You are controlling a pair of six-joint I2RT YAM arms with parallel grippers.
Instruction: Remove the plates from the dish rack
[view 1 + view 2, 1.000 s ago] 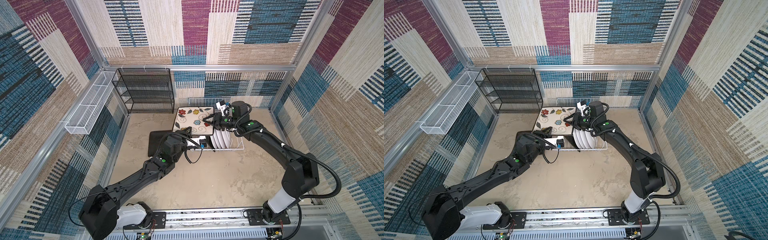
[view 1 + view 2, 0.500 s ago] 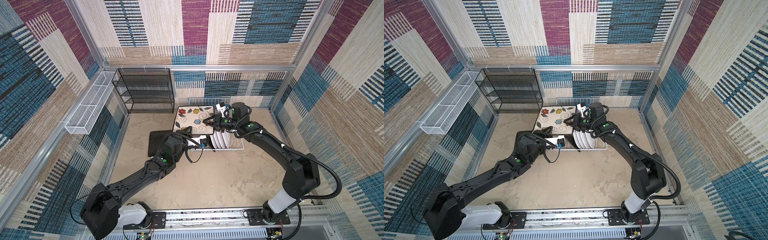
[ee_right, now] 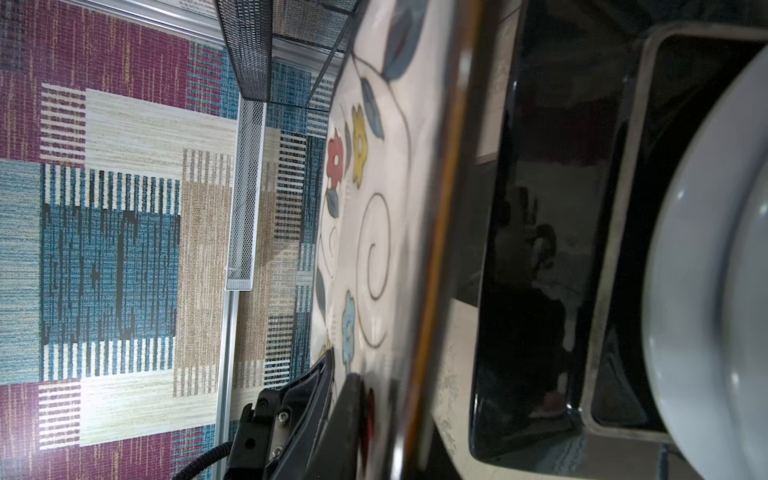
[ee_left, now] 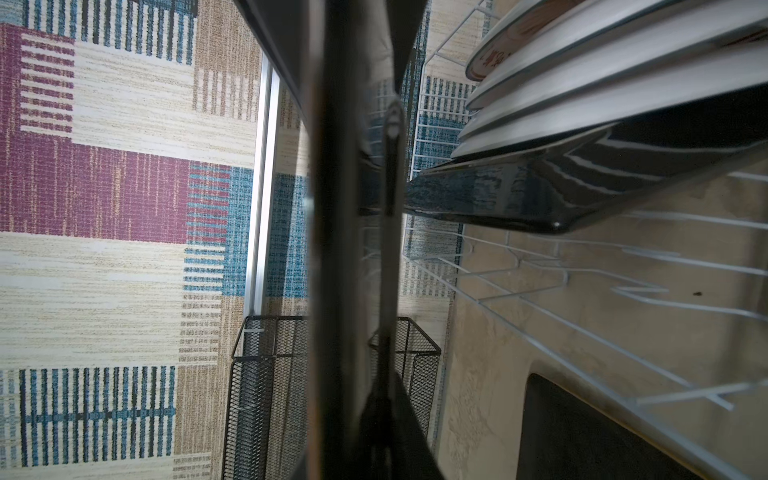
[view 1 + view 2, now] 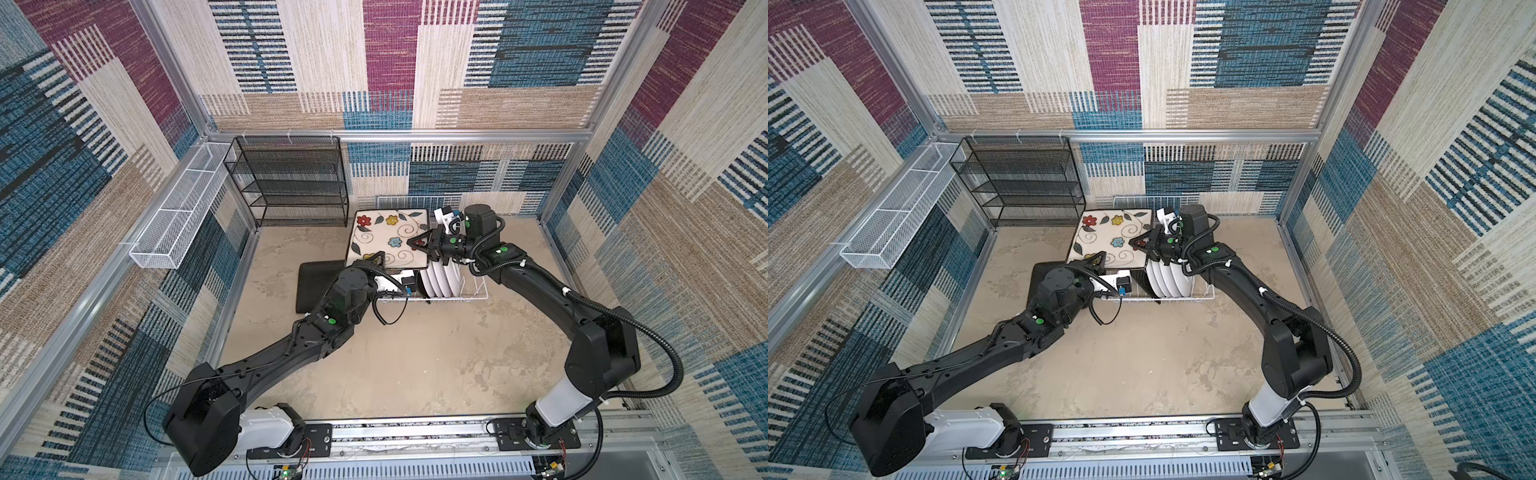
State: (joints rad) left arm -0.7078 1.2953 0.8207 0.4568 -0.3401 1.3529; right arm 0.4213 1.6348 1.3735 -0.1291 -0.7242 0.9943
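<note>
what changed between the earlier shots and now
The right claw has closed onto the right edge of the floral square plate, barely shifting otherwise. Unchanged: the left claw still grips the plate's lower edge, the plate stays tilted above the dish rack, and the round plates remain slotted in it.

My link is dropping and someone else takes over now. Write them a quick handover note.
Grippers: the left gripper is shut on the floral plate, near edge; the right gripper looks shut on its right edge. It is held over the rack.
Done: face-down square plate on the table, left of the rack.
To do: set the floral plate down; standing square plate and four round plates are in the rack.
</note>
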